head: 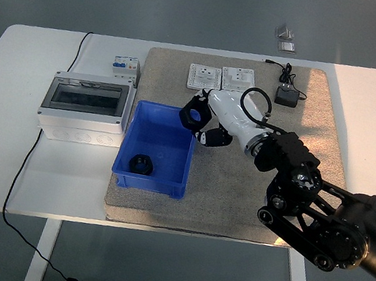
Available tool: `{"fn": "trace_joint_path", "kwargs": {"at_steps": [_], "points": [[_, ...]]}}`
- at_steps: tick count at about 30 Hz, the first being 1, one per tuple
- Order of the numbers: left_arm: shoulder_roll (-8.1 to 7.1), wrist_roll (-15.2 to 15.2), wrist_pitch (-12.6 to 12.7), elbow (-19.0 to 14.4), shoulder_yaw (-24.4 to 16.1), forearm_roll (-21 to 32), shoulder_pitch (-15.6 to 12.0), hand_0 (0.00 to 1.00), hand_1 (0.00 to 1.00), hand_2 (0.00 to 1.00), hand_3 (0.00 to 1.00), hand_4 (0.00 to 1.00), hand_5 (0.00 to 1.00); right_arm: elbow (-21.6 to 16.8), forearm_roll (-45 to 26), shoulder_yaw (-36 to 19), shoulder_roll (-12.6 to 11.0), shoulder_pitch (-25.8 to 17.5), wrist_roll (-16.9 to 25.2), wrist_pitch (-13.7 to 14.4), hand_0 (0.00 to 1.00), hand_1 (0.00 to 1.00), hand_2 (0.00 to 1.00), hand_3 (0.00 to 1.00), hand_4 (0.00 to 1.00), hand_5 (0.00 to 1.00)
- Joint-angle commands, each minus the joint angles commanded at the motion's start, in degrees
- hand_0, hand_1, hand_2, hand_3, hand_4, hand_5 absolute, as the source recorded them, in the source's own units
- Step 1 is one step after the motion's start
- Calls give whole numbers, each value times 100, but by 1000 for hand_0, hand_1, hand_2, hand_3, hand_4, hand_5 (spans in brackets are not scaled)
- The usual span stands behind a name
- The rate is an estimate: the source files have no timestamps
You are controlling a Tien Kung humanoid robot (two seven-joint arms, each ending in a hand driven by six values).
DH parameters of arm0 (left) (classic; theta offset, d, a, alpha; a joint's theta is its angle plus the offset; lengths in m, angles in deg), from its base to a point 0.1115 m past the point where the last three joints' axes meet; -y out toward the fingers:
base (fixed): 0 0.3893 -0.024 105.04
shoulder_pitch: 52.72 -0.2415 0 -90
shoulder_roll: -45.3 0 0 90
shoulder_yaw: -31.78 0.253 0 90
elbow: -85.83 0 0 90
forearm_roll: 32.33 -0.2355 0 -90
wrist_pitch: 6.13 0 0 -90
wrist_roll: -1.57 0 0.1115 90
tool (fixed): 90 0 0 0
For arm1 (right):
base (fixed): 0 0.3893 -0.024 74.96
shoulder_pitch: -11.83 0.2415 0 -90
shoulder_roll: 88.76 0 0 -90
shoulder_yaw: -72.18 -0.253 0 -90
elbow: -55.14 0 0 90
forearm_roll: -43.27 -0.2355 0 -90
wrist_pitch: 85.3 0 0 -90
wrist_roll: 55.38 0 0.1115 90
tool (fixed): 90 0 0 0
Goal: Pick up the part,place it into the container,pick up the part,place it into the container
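Note:
My right hand point(202, 120) reaches in from the lower right and is shut on a black ring-shaped part point(194, 115). It holds the part in the air over the right rim of the blue container point(154, 175). A second black ring part point(142, 164) lies on the container's floor near its front. The left arm is out of view.
A grey electrical box point(84, 109) with a clear lid stands left of the container, a small breaker point(126, 68) behind it. Two white socket plates point(222, 79) and a black plug adapter point(286, 96) lie at the back of the grey mat point(295, 152).

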Motion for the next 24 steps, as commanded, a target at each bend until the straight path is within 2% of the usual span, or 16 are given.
{"fn": "trace_joint_path", "kwargs": {"at_steps": [1,3,6,7,8,12,13,18,19,24], "points": [[0,2,1,0,-4,-5,3,729,692,683,787,867,998,39,-109,112,54,70,176,118,515,342,504,582,242,2],[-1,5,5,0,-9,-6,9,729,692,683,787,867,998,163,-211,324,145,195,453,226,515,342,504,582,242,2],[-10,7,13,0,-15,-2,19,729,692,683,787,867,998,485,-47,735,278,418,874,118,515,342,504,582,242,2],[-12,6,15,0,-17,-2,19,729,693,682,785,867,998,552,-10,821,299,450,929,88,662,579,590,654,249,2],[-14,6,17,0,-19,-2,19,729,693,682,785,867,998,645,31,908,324,481,953,46,662,579,590,654,249,2],[-12,-3,27,0,-21,17,10,729,693,682,785,867,998,833,157,1038,370,508,882,-117,662,579,590,654,249,2],[-12,-2,27,0,-27,8,10,727,691,681,783,866,998,838,172,1051,374,507,867,-142,803,693,674,676,458,129],[-15,22,19,0,-65,-46,12,727,691,681,783,866,998,837,234,1079,388,486,699,-298,803,693,674,676,458,129],[-16,31,16,0,-74,-61,13,727,691,680,783,864,998,844,246,1078,391,479,641,-336,869,789,779,735,554,164],[-25,57,10,0,-91,-87,16,727,691,680,783,864,998,864,291,1066,390,440,385,-519,869,789,779,735,554,164]]}}
